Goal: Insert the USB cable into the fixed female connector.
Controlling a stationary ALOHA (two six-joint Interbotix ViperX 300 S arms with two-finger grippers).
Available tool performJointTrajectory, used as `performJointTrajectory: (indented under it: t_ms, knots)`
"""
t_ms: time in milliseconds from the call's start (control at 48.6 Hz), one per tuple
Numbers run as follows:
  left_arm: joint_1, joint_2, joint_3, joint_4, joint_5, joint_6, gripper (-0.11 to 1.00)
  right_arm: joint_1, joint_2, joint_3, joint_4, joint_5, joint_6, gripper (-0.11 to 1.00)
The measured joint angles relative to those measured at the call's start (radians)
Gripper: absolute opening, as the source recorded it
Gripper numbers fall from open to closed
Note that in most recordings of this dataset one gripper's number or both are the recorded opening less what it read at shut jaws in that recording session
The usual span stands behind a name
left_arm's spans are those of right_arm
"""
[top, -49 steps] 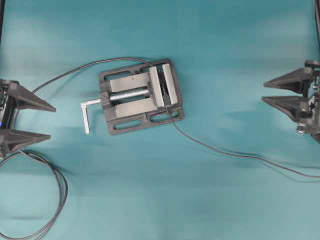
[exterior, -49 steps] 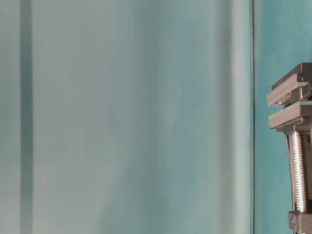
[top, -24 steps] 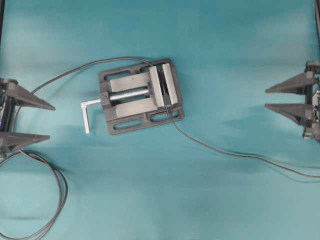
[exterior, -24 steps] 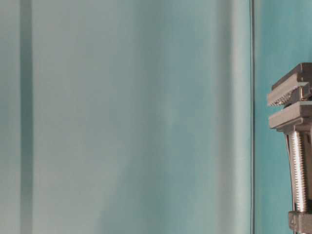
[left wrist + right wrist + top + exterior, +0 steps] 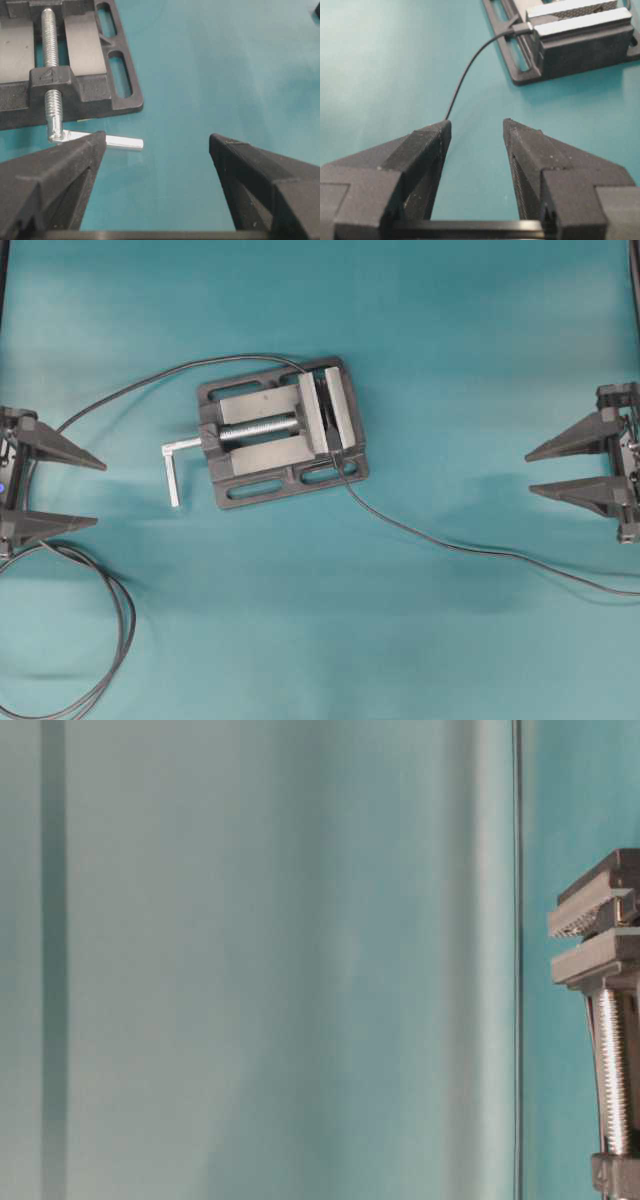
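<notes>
The grey metal vise (image 5: 280,430) stands left of the middle. The long looped cable (image 5: 150,380) enters its far side; the fixed female connector (image 5: 321,400) is a dark piece in the gap between the vise blocks, mostly hidden. The thin USB cable (image 5: 450,540) runs from the right edge to the vise's near corner. In the right wrist view its plug end (image 5: 520,30) reaches into that gap. My left gripper (image 5: 100,495) is open and empty at the far left, and also shows in the left wrist view (image 5: 157,136). My right gripper (image 5: 528,473) (image 5: 476,122) is open and empty at the far right.
The vise's silver L-shaped handle (image 5: 175,465) (image 5: 115,141) sticks out toward my left gripper. The long cable makes big loops (image 5: 115,620) at the front left. The vise's screw and blocks show at the right edge of the table-level view (image 5: 605,1020).
My right gripper has moved toward the front edge of the table. My left gripper has moved a little lower. Vise and cables have not moved.
</notes>
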Motion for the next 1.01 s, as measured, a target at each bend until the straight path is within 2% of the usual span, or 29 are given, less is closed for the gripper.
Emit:
performJointTrajectory:
  t_ms: [123, 535, 1008]
  knots:
    - [0.002, 0.000, 0.000, -0.002, 0.000, 0.000, 1.00, -0.002, 0.000, 0.011, 0.000, 0.040, 0.005, 0.52]
    - [0.002, 0.000, 0.000, 0.000, 0.002, 0.000, 1.00, 0.000, 0.000, 0.008, -0.002, 0.393, 0.008, 0.52]
    - [0.002, 0.000, 0.000, 0.000, 0.002, 0.000, 1.00, 0.000, 0.000, 0.002, -0.003, 0.420, 0.008, 0.52]
